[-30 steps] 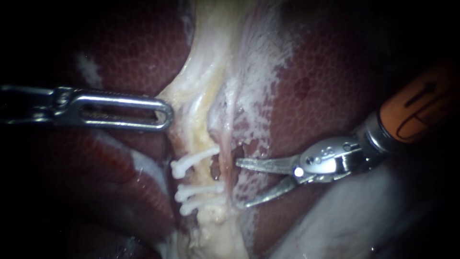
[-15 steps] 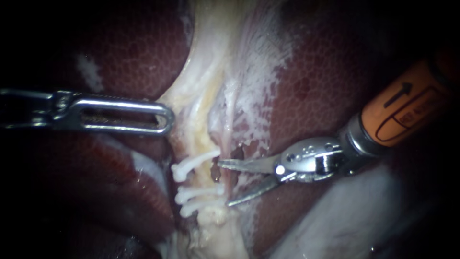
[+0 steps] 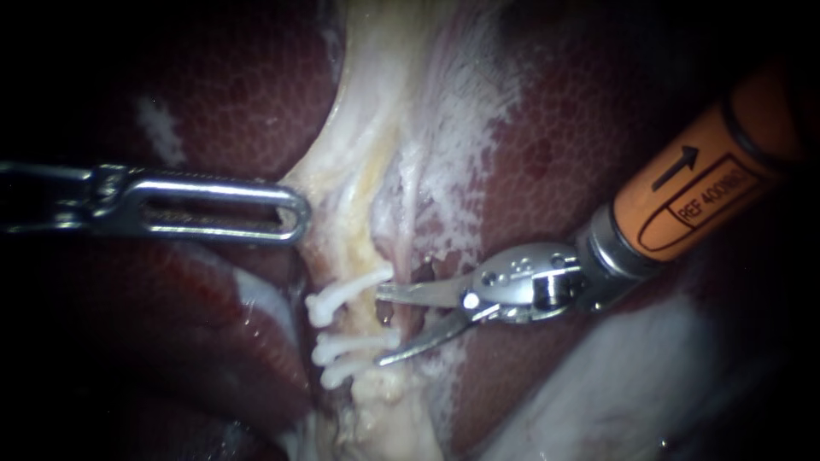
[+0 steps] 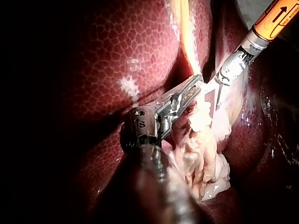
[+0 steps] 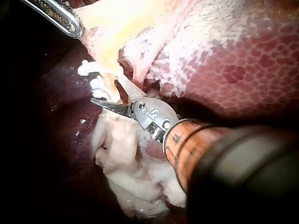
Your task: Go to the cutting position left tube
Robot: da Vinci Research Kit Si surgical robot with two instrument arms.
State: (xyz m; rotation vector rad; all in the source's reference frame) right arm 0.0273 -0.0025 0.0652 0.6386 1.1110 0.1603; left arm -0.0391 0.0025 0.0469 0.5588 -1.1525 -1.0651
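Observation:
Three white clips cross a pale tube that runs down the strip of pale tissue between dark red liver lobes. My right instrument, with two thin blades on an orange-collared shaft, comes in from the right. Its blades are open and straddle the tube between the upper clip and the lower two. The right wrist view shows the same open blades beside the clips. My left instrument has slotted jaws shut on the edge of the pale tissue, also seen in the left wrist view.
A lump of loose, pale, folded tissue lies under both instruments. A pinkish strand runs beside the clipped tube. Liver surrounds the site on both sides.
My right instrument has slid leftward, so its open blades now reach across the tube between the clips. The left instrument and the clips have not moved.

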